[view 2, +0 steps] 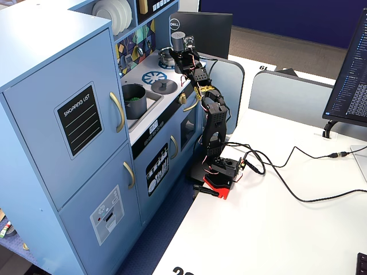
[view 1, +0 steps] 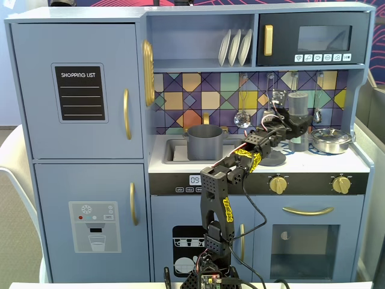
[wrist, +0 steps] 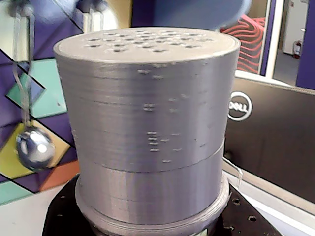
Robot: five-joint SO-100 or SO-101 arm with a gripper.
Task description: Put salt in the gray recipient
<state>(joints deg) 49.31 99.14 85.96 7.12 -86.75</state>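
Gray ridged plastic fills my wrist view: one salt shaker (wrist: 147, 132), a round cylinder with fine layered lines and a flat cap dotted with small holes. My gripper (view 1: 296, 123) sits at it over the stove top, seemingly clasping it, though I cannot tell for sure. One matte gray pot (view 1: 205, 142) stands in the sink, well apart. Three white plates (view 1: 235, 47) lean on the shelf. One door reads "SHOPPING LIST" (view 1: 80, 74); one monitor (wrist: 268, 142) reads "DELL".

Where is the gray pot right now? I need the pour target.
In a fixed view, the gray pot stands in the toy kitchen's sink, left of centre on the counter, well left of the salt shaker and the steel pan.
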